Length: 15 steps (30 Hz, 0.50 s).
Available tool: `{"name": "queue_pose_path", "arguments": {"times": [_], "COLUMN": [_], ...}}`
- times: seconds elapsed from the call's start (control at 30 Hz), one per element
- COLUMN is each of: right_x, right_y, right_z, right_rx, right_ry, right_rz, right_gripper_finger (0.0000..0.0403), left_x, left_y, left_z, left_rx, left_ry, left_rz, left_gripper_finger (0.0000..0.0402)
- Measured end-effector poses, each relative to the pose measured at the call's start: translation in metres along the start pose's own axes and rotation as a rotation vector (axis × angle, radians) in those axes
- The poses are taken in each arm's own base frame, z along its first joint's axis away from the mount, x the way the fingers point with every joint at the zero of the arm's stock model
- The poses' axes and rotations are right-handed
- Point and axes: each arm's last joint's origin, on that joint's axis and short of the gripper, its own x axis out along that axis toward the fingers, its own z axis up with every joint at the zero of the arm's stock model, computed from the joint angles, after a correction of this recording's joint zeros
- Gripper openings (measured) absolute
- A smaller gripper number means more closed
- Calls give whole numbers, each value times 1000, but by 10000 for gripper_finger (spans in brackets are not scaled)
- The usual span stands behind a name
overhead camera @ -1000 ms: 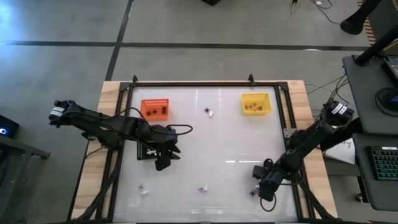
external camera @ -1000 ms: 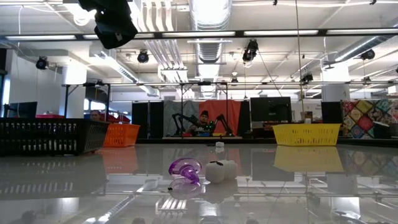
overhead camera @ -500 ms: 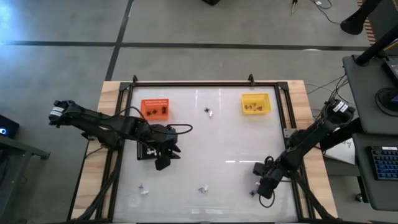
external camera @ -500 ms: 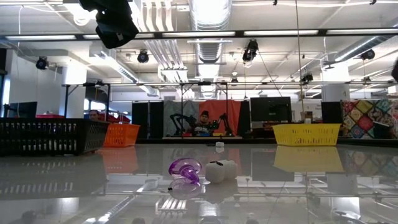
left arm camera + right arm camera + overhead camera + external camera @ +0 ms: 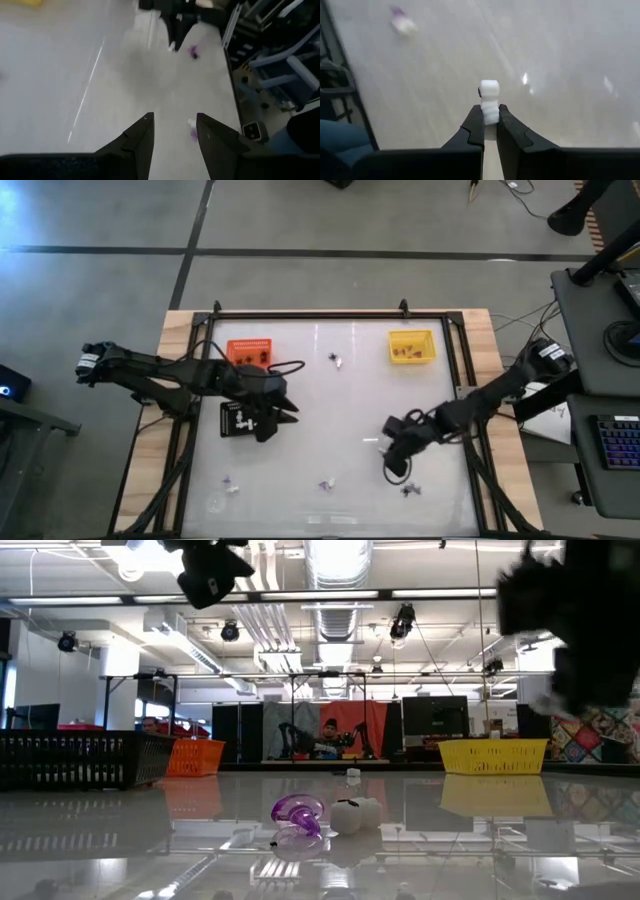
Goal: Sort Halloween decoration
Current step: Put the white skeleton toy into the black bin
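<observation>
Item one, right tool (image 5: 489, 122): I have it pinched tight on a small white trinket (image 5: 489, 101), which stands up from between the fingertips. From above I see this tool (image 5: 393, 465) over the bench's (image 5: 330, 405) right half, toward the near edge, and clear of the trays.

Item two, left tool (image 5: 174, 135): jaws standing apart with nothing between them, parked over the left half of the bench (image 5: 60, 75), right at the black tray (image 5: 234, 419).

Item three, trays: orange tray (image 5: 250, 354) at far left with dark pieces inside; yellow tray (image 5: 411, 346) at far right with brownish pieces inside; I cannot count either lot.

Item four, loose decorations on the bench. A purple ring-like trinket (image 5: 297, 813) lies just beside a white pumpkin-like one (image 5: 356, 814), near the low camera. A small pair (image 5: 335, 359) lies between the orange and yellow trays. Another purple piece (image 5: 407, 489) sits near the front right edge, close to the right tool. Two more small bits (image 5: 231, 485) lie at the front left.

Item five, background: a person (image 5: 328, 732) shows beyond the bench.
</observation>
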Motion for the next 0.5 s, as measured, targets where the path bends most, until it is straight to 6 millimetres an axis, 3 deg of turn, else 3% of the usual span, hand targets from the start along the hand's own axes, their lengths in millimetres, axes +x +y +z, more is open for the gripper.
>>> {"name": "queue_pose_path", "arguments": {"times": [0.23, 0.5], "right_x": [-25, -45], "right_y": [20, 48], "right_z": [54, 88], "right_rx": [-135, -275], "right_ry": [-222, -348], "right_rz": [20, 45], "right_gripper_finger": [13, 13], "left_x": [7, 9], "left_y": [5, 13], "left_z": [10, 18], "left_rx": [4, -13], "left_ry": [-77, -135], "left_rz": [-6, 5], "left_gripper_finger": [130, 130]}}
